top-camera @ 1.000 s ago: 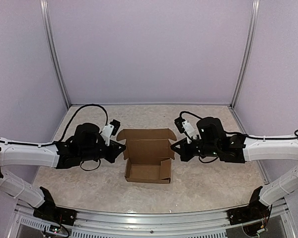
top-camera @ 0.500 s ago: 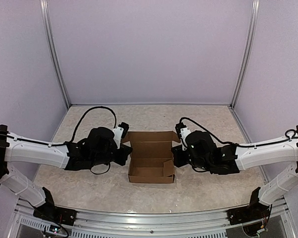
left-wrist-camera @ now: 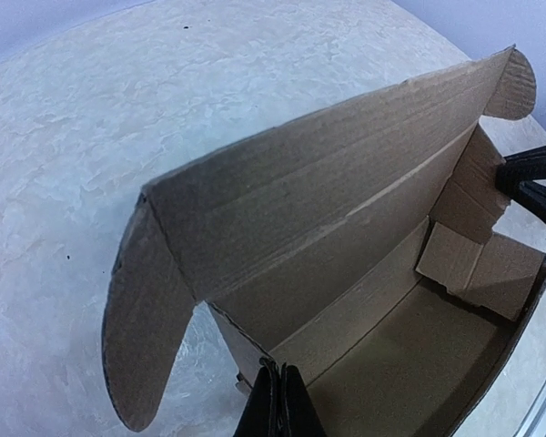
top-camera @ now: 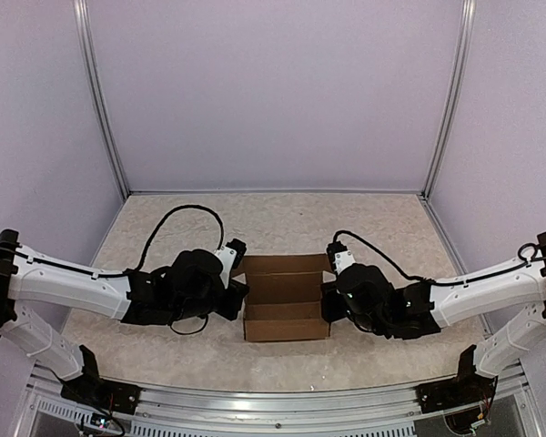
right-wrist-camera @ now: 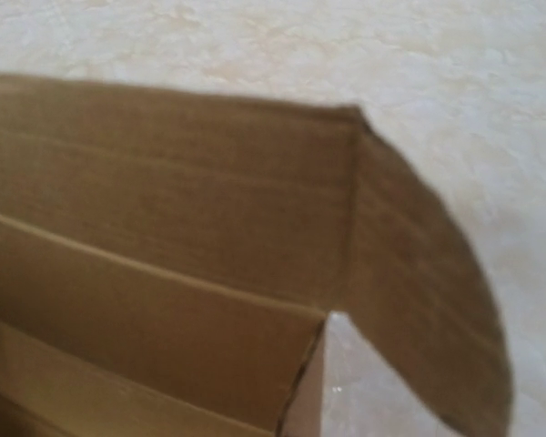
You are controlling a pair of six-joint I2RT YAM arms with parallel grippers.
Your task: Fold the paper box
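Note:
The paper box is a brown cardboard tray with its lid raised at the back, lying between the two arms. My left gripper is shut, and its tip rests against the top edge of the box's left wall. The lid stands open behind the tray, with a rounded ear flap hanging on the left. My right gripper is pressed to the box's right side, and its dark fingers show past the far wall. The right wrist view shows the lid and the right ear flap; that gripper's fingers are out of frame.
The box sits on a mottled beige tabletop enclosed by pale purple walls. A metal rail runs along the near edge by the arm bases. Black cables loop over each wrist.
Both arms have closed in from the sides onto the box. The box has slid a little toward the near edge, and its lid still stands open at the back.

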